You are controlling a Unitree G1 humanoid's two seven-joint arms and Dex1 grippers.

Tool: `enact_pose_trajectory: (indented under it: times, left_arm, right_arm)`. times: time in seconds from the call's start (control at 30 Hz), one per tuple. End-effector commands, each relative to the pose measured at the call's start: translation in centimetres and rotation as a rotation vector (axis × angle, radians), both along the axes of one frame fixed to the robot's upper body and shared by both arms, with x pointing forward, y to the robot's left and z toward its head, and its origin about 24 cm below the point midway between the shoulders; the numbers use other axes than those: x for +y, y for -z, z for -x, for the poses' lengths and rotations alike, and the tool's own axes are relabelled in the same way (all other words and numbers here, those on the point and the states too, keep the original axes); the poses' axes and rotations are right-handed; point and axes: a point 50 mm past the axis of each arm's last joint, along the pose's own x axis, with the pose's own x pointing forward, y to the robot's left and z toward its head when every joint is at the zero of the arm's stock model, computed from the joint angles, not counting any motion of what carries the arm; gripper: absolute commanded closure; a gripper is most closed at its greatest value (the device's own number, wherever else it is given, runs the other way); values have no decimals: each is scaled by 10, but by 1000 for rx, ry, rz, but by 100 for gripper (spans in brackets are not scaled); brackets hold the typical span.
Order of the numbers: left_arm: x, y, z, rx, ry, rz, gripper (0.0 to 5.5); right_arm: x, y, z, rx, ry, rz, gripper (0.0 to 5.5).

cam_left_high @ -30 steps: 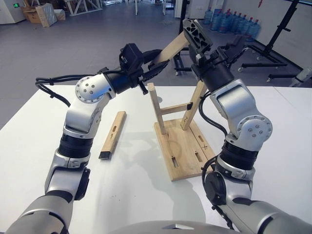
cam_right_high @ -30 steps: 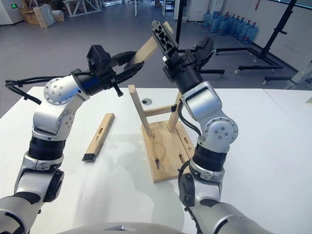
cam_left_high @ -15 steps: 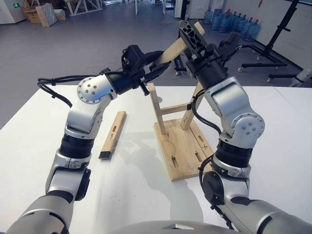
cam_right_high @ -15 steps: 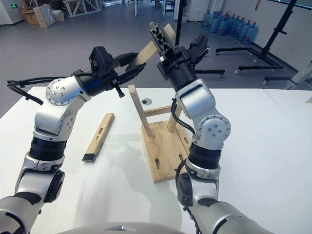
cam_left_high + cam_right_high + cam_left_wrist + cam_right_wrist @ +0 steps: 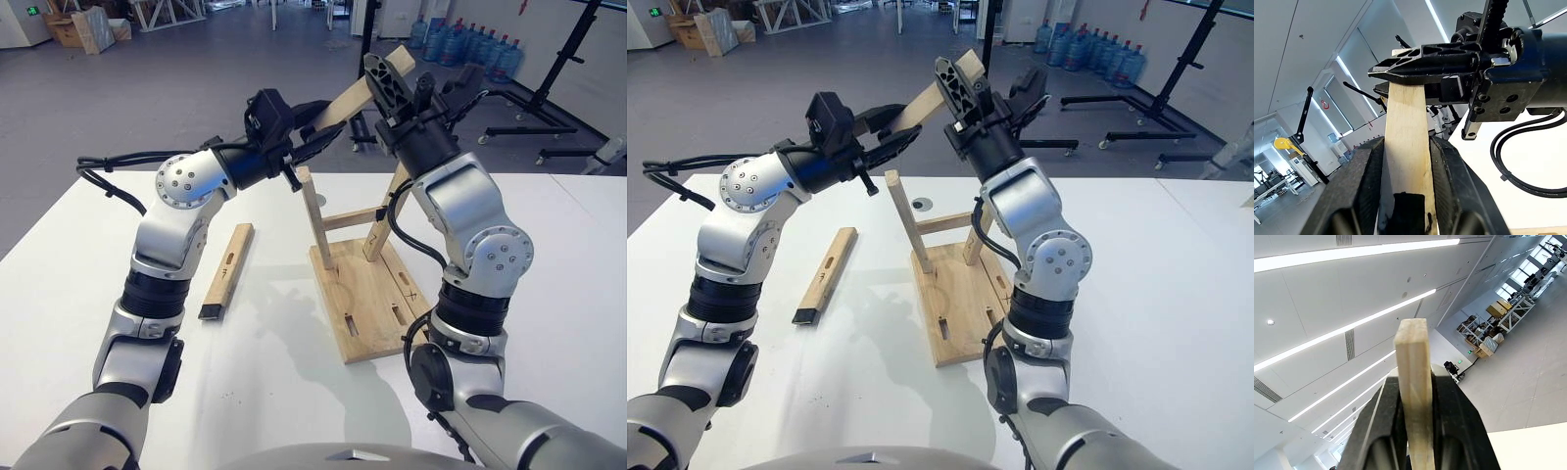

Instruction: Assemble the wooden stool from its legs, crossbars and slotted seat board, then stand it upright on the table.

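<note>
A wooden leg point(image 5: 345, 98) hangs slanted in the air above the table, held at both ends. My left gripper point(image 5: 315, 127) is shut on its lower end, and my right gripper point(image 5: 392, 80) is shut on it near the upper end. The left wrist view has the leg point(image 5: 1408, 132) running from my left gripper point(image 5: 1409, 196) up to a right finger point(image 5: 1435, 54). In the right wrist view the leg point(image 5: 1413, 372) sits clamped in my right gripper point(image 5: 1413, 431). Below, the slotted seat board point(image 5: 367, 304) lies flat, carrying two standing legs point(image 5: 315, 215) joined by a crossbar point(image 5: 351, 217).
Another loose leg point(image 5: 227, 269) lies flat on the white table point(image 5: 78, 284), left of the seat board. A small round mark point(image 5: 921, 205) sits on the table behind the standing legs. Open tabletop stretches to the front and far right.
My right gripper has turned and shifted slightly left on the held leg, so the leg's top end now sticks out past it. The left arm has barely moved.
</note>
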Motion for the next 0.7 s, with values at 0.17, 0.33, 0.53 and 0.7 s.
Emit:
enact_pose_trajectory:
  times: [0.17, 0.33, 0.53, 0.7]
  left_arm:
    - [1, 8, -4, 39, -20, -24, 422]
    - [4, 11, -8, 82, -51, -10, 369]
    - [9, 12, 2, 98, -28, -7, 276]
    - [46, -26, 14, 95, -71, 168, 181]
  right_arm:
    - [0, -5, 4, -33, 4, -3, 508]
    - [2, -1, 6, -37, 12, 30, 510]
    - [-2, 4, 6, -35, 36, 55, 510]
    - [-29, -3, 0, -57, 138, 77, 510]
